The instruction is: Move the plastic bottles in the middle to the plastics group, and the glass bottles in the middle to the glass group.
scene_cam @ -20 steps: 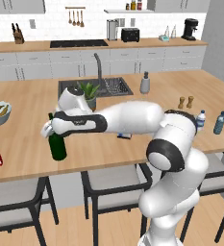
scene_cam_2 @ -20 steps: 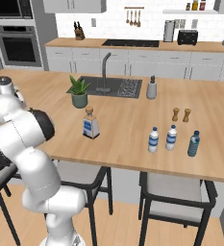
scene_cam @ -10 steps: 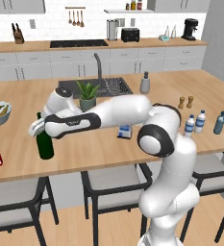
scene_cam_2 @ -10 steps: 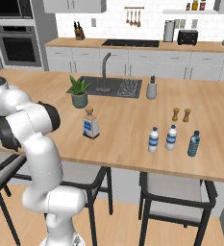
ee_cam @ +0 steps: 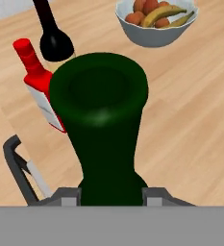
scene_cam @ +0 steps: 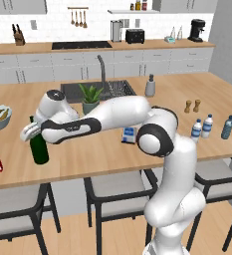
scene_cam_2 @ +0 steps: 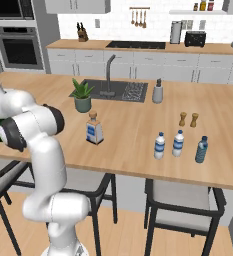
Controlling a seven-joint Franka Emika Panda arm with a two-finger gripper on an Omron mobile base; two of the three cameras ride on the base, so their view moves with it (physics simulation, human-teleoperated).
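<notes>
Dark green wine bottle (scene_cam: pixel 38 149) is clamped by the neck in the gripper (scene_cam: pixel 32 130), jaws squeezed tight on it, out at the 9 o'clock end of the wooden counter (scene_cam: pixel 102 154). In the hand view, the red bottle (ee_cam: pixel 39 89) sits at about 10 o'clock and the fruit bowl (ee_cam: pixel 156 24) at 1 o'clock. The squat cork-stoppered bottle (scene_cam_2: pixel 93 129) is mid-counter, with the three small water bottles (scene_cam_2: pixel 179 145) off at 3 o'clock.
</notes>
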